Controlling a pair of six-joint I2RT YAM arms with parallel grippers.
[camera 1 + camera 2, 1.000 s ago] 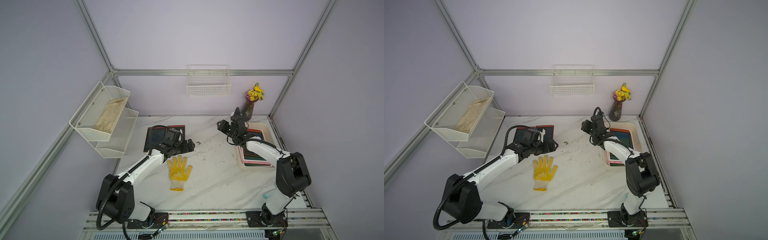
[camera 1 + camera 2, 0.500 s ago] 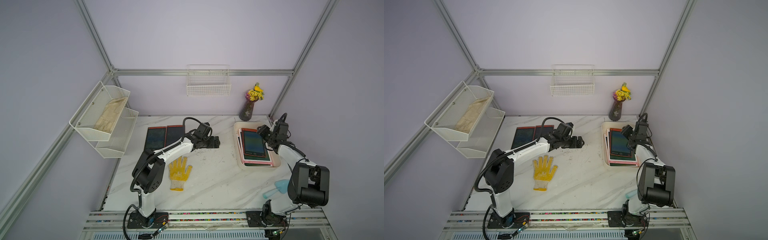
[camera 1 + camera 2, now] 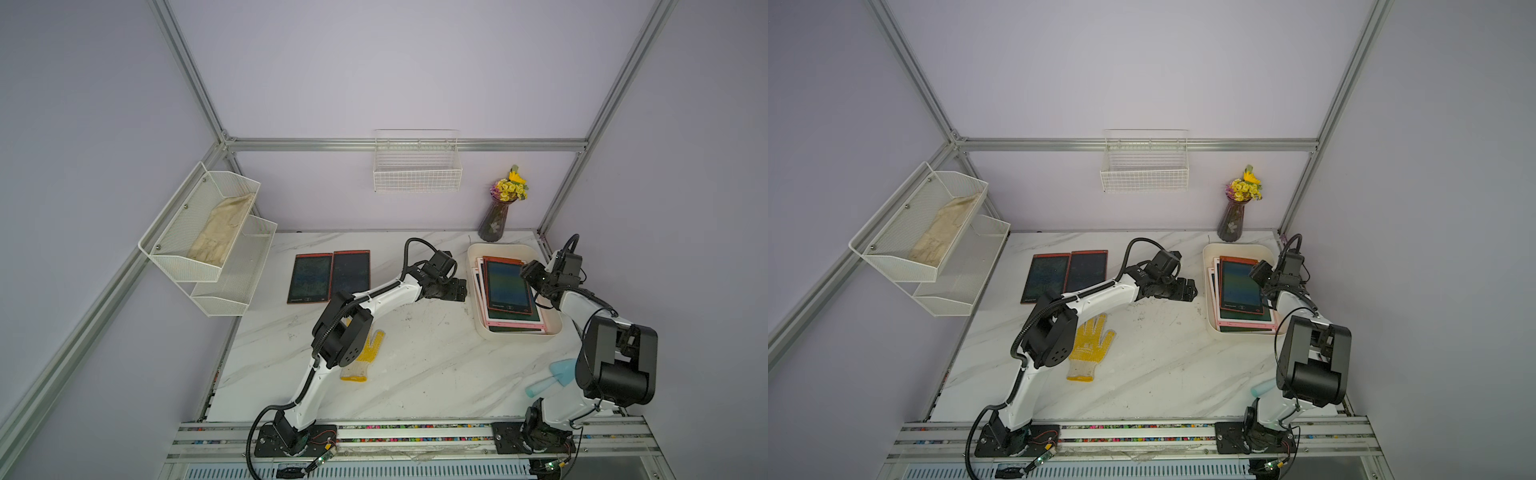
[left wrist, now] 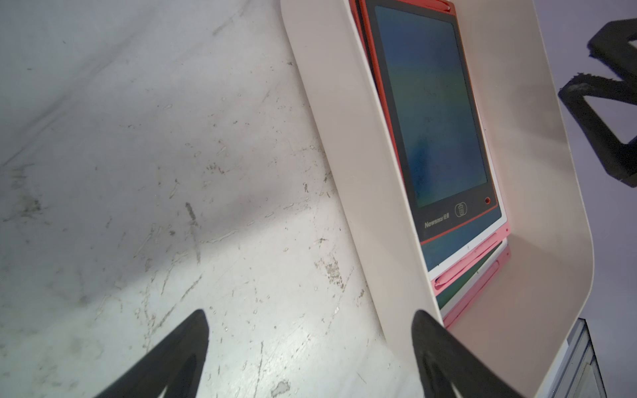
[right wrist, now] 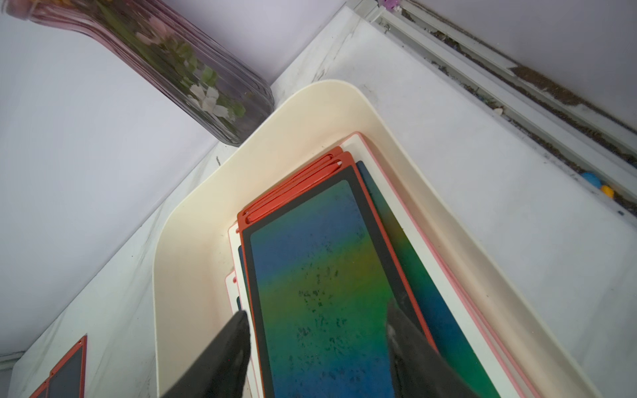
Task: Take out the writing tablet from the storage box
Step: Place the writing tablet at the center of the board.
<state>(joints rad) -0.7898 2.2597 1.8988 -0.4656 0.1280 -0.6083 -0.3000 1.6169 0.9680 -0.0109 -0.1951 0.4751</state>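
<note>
The cream storage box (image 3: 519, 336) (image 3: 1241, 334) sits at the back right of the marble table. It holds a stack of writing tablets. The top writing tablet (image 3: 507, 286) (image 3: 1239, 284) (image 4: 434, 113) (image 5: 324, 268) is red-framed with a dark screen and lies flat. My right gripper (image 3: 531, 274) (image 3: 1261, 275) (image 5: 316, 310) hovers open over this tablet's right side, fingers spread above its screen. My left gripper (image 3: 459, 289) (image 3: 1190, 289) (image 4: 310, 315) is open and empty, low over the table against the box's left wall (image 4: 362, 172).
Two red-framed tablets (image 3: 309, 278) (image 3: 351, 272) lie side by side at the back left. A yellow glove (image 3: 1090, 345) lies under the left arm. A flower vase (image 3: 496, 220) stands behind the box. A mesh shelf (image 3: 208, 237) and wire basket (image 3: 417, 174) hang on the walls. A pale blue scoop (image 3: 552, 374) lies front right.
My left gripper left the tablets at the back left and travelled right to the box's left wall. My right gripper swung from the box's left side to above the top tablet's right side.
</note>
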